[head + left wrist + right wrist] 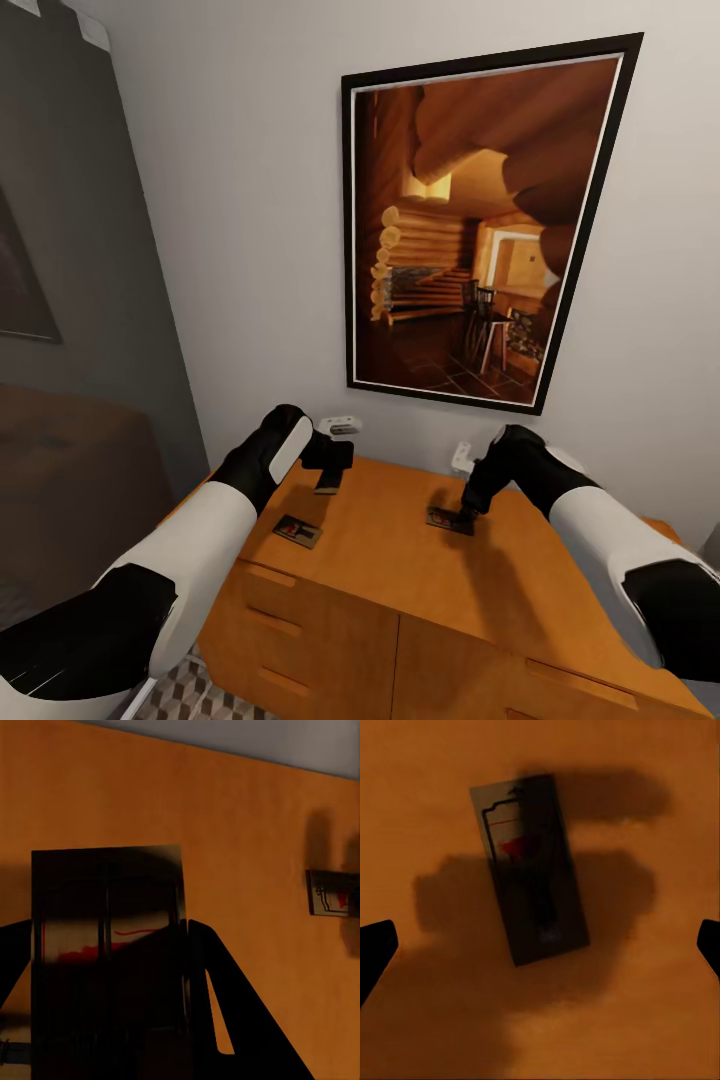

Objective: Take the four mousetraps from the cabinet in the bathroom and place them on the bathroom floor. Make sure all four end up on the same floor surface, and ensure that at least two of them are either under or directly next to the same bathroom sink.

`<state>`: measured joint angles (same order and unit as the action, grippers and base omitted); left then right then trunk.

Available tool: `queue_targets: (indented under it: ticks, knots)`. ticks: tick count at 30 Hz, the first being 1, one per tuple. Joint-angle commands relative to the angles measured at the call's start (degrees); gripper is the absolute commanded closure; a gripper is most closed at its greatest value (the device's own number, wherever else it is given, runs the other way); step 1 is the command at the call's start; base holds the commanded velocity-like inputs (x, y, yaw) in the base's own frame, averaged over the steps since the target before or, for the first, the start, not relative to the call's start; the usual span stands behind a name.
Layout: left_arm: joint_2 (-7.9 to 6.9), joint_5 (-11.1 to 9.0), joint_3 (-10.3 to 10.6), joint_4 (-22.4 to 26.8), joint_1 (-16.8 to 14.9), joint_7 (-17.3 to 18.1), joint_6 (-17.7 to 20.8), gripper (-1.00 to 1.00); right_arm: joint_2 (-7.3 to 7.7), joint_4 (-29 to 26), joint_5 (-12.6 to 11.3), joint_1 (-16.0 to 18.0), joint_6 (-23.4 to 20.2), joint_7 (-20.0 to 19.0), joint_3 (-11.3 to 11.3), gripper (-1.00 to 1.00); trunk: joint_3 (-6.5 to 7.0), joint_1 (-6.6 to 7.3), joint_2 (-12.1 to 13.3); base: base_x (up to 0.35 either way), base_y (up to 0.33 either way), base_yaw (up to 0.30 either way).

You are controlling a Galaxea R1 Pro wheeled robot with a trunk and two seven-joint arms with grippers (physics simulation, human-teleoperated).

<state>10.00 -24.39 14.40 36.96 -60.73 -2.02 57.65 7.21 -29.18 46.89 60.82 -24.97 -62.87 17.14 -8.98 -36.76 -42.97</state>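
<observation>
— Looking down from the head camera, what lies on the cabinet (400, 560)?

— Three mousetraps show on or above its smooth orange-brown top. One mousetrap (297, 531) lies flat near the front left corner, free of both arms. A second one (328, 481) is at the left gripper (330, 470), farther back toward the wall. A third (450, 520) lies flat under the right gripper (468, 508), right of the middle.

— Is the left gripper clamped on its trap?

— Yes. In the left wrist view the dark board (109, 960) stands between the two black fingers (240, 1020), which press its sides, and it looks tilted up from the wood. That same view shows the right-hand trap (330, 893) off in the distance, flat on the top.

— And the right gripper?

— Its jaws are spread wide. The right wrist view shows the trap (530, 866) lying flat on the wood in shadow, a red mark on its face, with the fingertips (375, 945) far out at either side and touching nothing.

— Anything else around?

— A large framed picture (480, 225) of a log interior hangs on the white wall above the cabinet, and two small white parts of the robot's own wrists show just above the back edge. A bit of cube-patterned floor tile (190, 695) shows beside the cabinet's drawer fronts (290, 640).
</observation>
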Motion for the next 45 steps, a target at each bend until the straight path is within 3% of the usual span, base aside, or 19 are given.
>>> queue_targets:
  ticks: [1, 5, 15, 45]
  knots:
    - [0.0, 0.16, 0.02, -0.02, 0.0, 0.01, 0.01, 1.0, -0.29, 0.02, 0.09, 0.0, 0.22, -0.01, 0.0, -1.0, 0.0, 0.0, 0.0, 0.0, 0.0, 0.0]
    - [0.0, 0.15, 0.02, -1.05, 0.0, 0.0, -0.02, 1.0, -1.18, 0.02, 0.22, 0.0, 2.19, -0.05, -0.07, -1.0, 0.0, 0.0, 0.0, 0.0, 0.0, 0.0]
    - [0.0, 0.13, 0.02, -1.7, 0.0, 0.0, -1.38, 1.0, -1.41, -0.08, -0.14, 0.0, 4.96, 0.06, -0.59, -1.0, 0.0, 0.0, 0.0, 0.0, 0.0, 0.0]
    - [0.0, 0.13, 0.11, -1.81, 0.0, 0.0, -1.66, 1.0, -1.41, -0.35, -0.22, 0.0, 5.37, 0.22, -0.79, -1.0, 0.0, 0.0, 0.0, 0.0, 0.0, 0.0]
